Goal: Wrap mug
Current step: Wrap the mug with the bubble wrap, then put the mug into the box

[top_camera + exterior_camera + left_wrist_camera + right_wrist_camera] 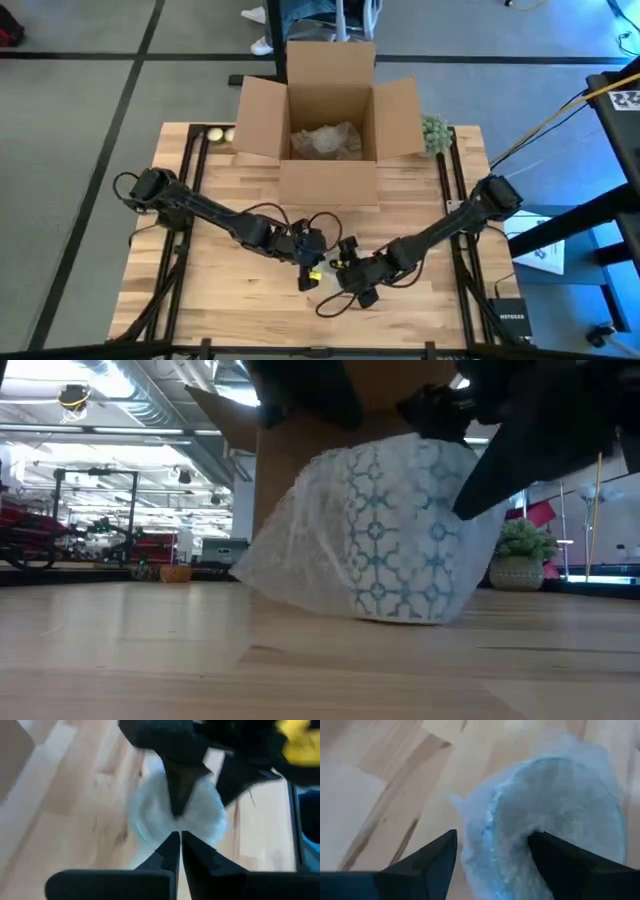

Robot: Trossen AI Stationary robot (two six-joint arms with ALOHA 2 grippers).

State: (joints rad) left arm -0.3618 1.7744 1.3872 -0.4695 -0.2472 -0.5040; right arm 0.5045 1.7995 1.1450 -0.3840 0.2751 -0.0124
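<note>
The mug [400, 530], white with a blue pattern, lies tilted on the table's near middle, its lower edge on the wood. It is covered in clear bubble wrap [290, 550], whose loose part trails onto the table. Both grippers meet over it in the high view. My left gripper [179, 840] is shut at the bundle's edge. My right gripper [492, 834] is open and straddles the wrapped rim [490, 835]. In the high view the arms hide the mug. My left gripper has its shut fingertips [172, 845] at the edge of the bubble wrap [150, 827], slanting down from the table's left. One layer or several, I cannot tell. My right gripper has one finger [560, 860] inside the wrap-lined opening [570, 805] and the other finger [430, 862] outside the wall. It comes from the table's right, and the wrap is pushed inward at the inner finger.
An open cardboard box [330, 110] with crumpled clear plastic wrap inside stands at the far middle. A small green plant [435, 132] sits at its right, and pale balls [215, 135] lie at the far left. Bare wood lies on either side of the bundle.
</note>
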